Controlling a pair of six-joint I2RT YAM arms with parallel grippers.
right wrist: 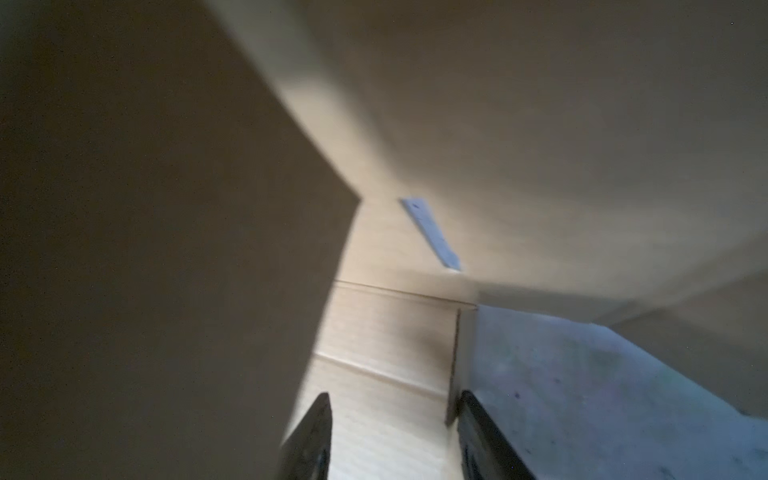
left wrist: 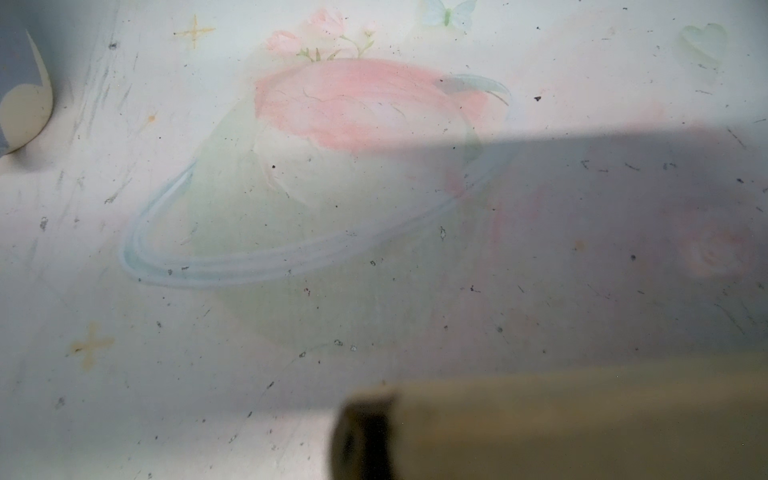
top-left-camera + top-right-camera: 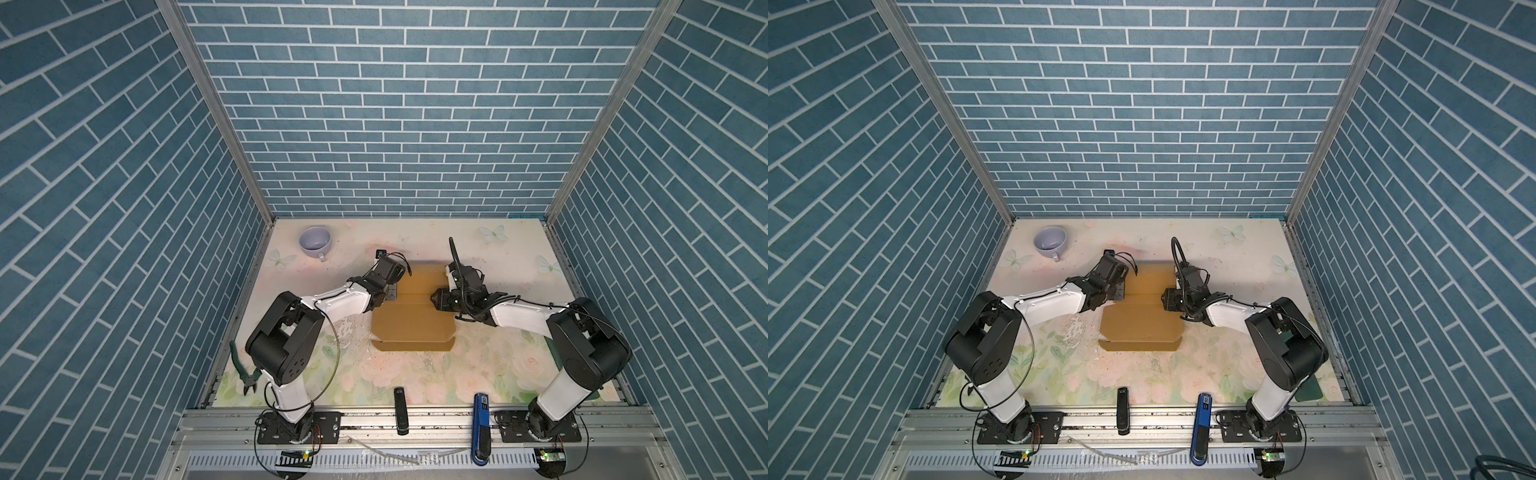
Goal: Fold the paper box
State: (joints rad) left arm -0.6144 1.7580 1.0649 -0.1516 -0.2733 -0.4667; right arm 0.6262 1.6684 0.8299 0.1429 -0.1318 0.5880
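Right jaws apart — wrist point(image 3: 461, 284) over box point(image 3: 411, 328)

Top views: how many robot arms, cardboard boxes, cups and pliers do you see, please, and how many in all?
Robot arms: 2
Cardboard boxes: 1
Cups: 1
Pliers: 1
Total: 5

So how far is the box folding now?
Done: little; the box mostly lies flat, creased. In hand: a flap stands raised by the open right jaws; left jaws are shut at the left edge. Left: walls and lid are not yet formed.
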